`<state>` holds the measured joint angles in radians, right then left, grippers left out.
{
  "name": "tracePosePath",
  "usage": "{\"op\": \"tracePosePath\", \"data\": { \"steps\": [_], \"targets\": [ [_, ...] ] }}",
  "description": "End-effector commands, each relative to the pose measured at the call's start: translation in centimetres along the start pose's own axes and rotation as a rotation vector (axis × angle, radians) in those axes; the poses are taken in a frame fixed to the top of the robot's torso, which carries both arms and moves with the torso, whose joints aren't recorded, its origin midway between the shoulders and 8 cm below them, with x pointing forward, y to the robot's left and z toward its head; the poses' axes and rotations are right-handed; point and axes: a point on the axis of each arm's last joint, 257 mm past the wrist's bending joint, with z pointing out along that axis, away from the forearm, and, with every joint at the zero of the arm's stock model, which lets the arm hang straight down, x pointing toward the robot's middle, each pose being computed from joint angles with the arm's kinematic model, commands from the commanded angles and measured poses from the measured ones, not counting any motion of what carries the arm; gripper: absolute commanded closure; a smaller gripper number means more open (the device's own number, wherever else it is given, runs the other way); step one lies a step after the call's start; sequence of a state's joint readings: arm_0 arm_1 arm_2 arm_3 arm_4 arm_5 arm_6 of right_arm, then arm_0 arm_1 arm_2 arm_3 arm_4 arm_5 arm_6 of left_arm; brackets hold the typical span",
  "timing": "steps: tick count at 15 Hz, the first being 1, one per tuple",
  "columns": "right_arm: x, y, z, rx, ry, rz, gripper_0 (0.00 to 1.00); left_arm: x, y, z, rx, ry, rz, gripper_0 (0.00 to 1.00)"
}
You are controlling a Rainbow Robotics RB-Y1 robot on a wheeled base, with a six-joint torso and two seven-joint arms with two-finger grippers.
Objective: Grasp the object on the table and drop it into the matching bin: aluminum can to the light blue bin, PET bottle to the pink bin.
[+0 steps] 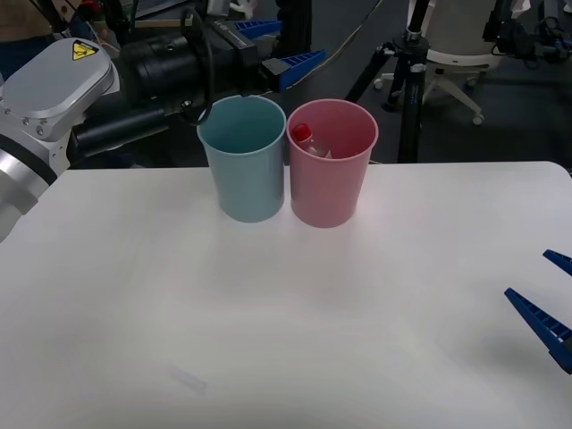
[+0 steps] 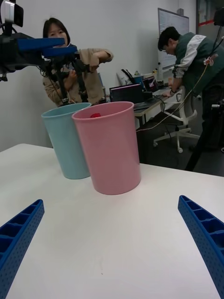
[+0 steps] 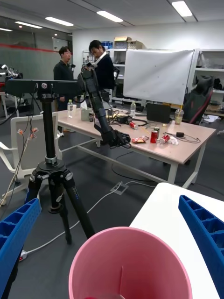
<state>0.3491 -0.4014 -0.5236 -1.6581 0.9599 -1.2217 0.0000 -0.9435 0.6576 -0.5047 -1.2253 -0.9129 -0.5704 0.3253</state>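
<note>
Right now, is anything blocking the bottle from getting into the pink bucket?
No. The PET bottle already lies inside the pink bin, its red cap near the rim. The left gripper hovers open above that bin, and the right gripper is open, low over the table.

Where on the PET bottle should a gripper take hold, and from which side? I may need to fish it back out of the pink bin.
Grip the red-capped neck of the PET bottle, coming straight down through the open top of the pink bin. The bottle leans against the wall nearest the light blue bin, and the walls block any sideways approach.
</note>
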Motion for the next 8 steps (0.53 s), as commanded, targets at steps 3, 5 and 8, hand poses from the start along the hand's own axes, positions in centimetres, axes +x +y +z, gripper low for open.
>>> {"op": "tracePosePath", "data": {
  "steps": [3, 5, 8],
  "targets": [
    [0.0, 0.0, 0.0, 0.000, 0.000, 0.000, 0.00, -0.7, 0.2, -4.5, 0.009, -0.033, 0.027, 0.00],
    [0.0, 0.0, 0.0, 0.000, 0.000, 0.000, 0.00, -0.6, 0.0, -6.7, 0.012, -0.039, 0.038, 0.00],
    [0.0, 0.0, 0.0, 0.000, 0.000, 0.000, 0.00, -0.2, -0.5, -10.6, 0.013, -0.040, 0.063, 0.00]
  ]
}}
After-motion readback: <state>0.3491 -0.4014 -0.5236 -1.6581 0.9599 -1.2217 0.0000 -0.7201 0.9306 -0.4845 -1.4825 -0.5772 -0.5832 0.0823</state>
